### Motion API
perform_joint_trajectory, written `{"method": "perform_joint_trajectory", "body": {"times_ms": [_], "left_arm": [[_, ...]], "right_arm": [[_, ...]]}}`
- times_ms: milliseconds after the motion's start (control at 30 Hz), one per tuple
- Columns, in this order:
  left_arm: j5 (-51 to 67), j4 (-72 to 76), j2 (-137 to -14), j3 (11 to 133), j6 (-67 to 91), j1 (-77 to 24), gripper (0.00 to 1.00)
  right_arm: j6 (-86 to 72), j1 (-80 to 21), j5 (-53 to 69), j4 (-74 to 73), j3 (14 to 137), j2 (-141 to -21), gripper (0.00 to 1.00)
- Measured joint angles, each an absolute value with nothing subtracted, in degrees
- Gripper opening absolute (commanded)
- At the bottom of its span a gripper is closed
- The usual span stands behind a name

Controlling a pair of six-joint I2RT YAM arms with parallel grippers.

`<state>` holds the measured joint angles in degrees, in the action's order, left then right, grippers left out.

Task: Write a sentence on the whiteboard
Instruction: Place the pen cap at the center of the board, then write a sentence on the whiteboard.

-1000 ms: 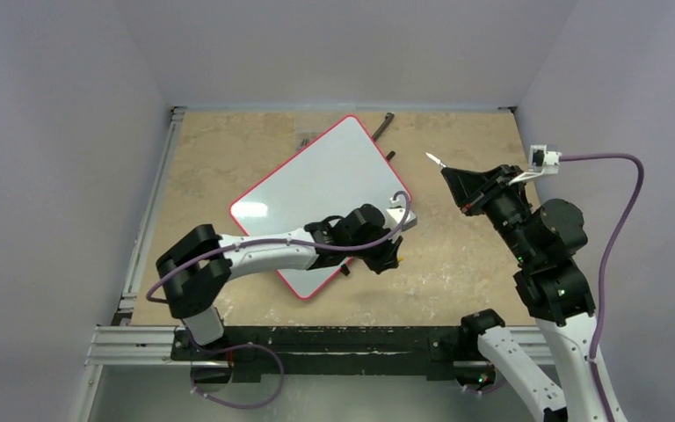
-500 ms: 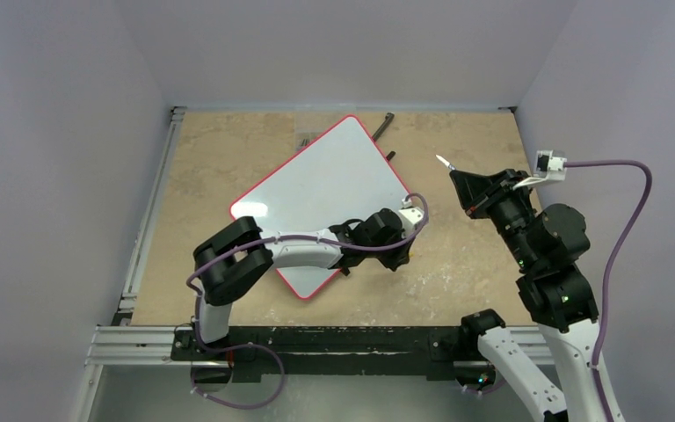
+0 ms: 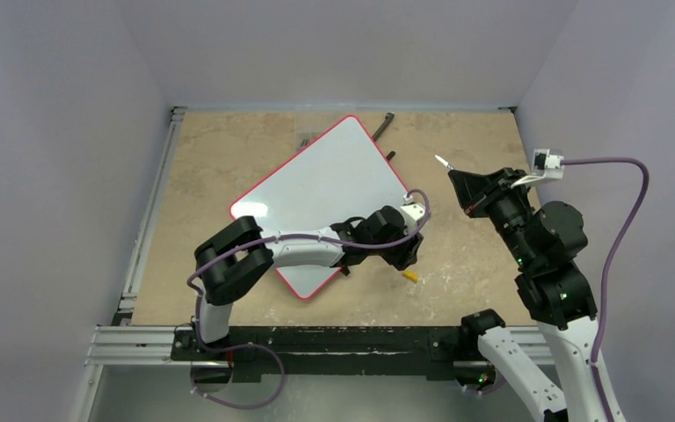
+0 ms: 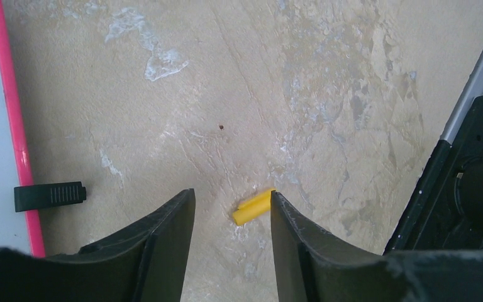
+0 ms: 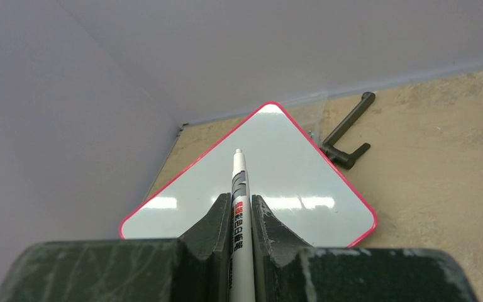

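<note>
Whiteboard [image 3: 316,189]: glossy pale rectangle, red frame. Left gripper [image 4: 231,195] jaws wide over stubby yellow cap [image 4: 253,207]; right gripper [image 5: 240,200] pinches slim white marker [image 5: 239,179].

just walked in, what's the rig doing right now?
The right gripper is shut on a marker pen, tip pointing forward, in the air to the right of the whiteboard and not touching it. The left gripper hangs with jaws open over the table just off the board's near right edge. A small yellow piece, probably the pen's cap, lies on the table between them. The board is blank, so no writing has been done yet.
</note>
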<state>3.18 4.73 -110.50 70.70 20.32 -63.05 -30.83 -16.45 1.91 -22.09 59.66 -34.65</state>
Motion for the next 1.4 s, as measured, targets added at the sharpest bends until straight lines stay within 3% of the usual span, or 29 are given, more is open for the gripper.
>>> {"method": "perform_joint_trajectory", "body": {"times_ms": [67,167,267,633,1033,1200,1400], "left_arm": [[3.16,4.56,-110.5,71.09,20.36,-63.05,0.56],[3.18,4.47,-110.37,71.26,20.1,-63.05,0.82],[3.18,2.79,-109.25,71.26,19.86,-63.07,0.99],[0.21,-7.05,-87.94,66.78,18.39,-63.11,0.99],[-14.92,-33.41,-58.33,65.76,13.63,-62.26,1.0],[-18.31,-42.02,-49.65,68.1,10.55,-54.17,1.0],[-18.13,-48.31,-50.57,75.57,6.76,-41.6,0.99]], "right_arm": [[-30.83,-16.45,1.96,-22.13,59.66,-34.85,0.0],[-30.83,-16.43,1.98,-22.37,59.66,-34.87,0.0],[-30.83,-16.43,1.98,-22.41,59.66,-34.87,0.0],[-30.85,-16.45,2.52,-22.65,59.92,-34.87,0.0],[-30.94,-16.45,3.25,-22.65,60.2,-34.87,0.0],[-31.29,-16.43,4.6,-22.65,60.2,-34.87,0.0],[-31.86,-16.45,7.05,-22.7,60.2,-34.92,0.0]]}}
